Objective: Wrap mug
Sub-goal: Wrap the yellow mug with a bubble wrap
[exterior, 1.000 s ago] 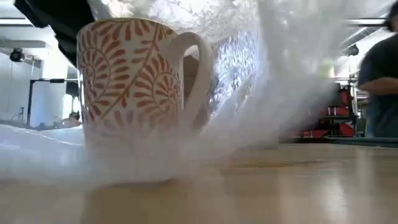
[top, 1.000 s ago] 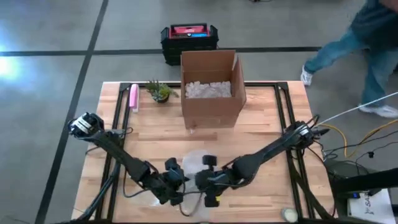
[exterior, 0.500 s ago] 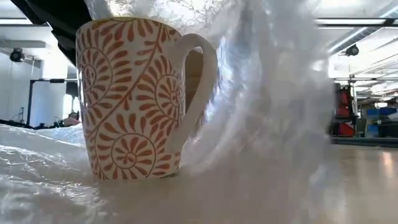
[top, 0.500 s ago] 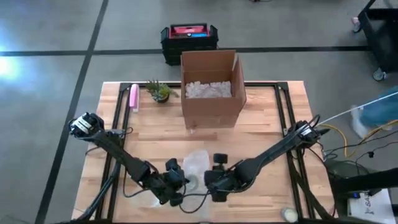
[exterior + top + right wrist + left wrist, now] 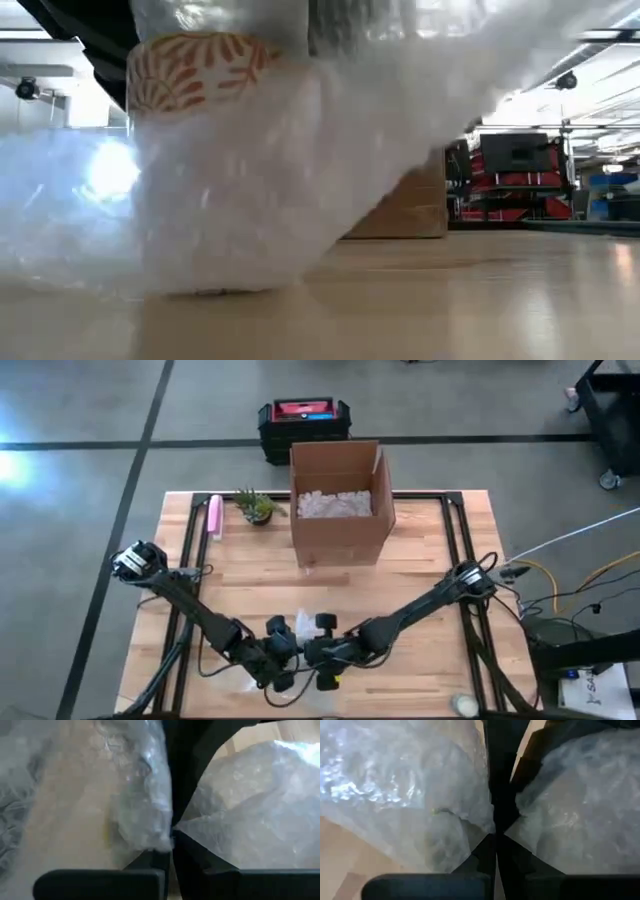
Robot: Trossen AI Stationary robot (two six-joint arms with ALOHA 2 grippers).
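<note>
My left pincer (image 5: 283, 660) and right pincer (image 5: 318, 652) sit just beside each other at the table's (image 5: 430, 560) near edge, both clamped on bubble wrap (image 5: 250, 210). The wrap drapes over the mug (image 5: 195, 65) between them. Beyond my pincers stands a box (image 5: 338, 500); a plant (image 5: 257, 507) lies left of it.

No legible text, label, brand, number or sign in any view, except large dark letters starting "SA" on the white box at the lower right of the high view. The red-topped black crate (image 5: 304, 422) on the floor beyond the open brown cardboard box (image 5: 340, 500) carries a red and blue top panel, but any markings on it are too small to read. The white mug with orange leaf pattern (image 5: 195, 66) bears ornament only, no lettering.
</note>
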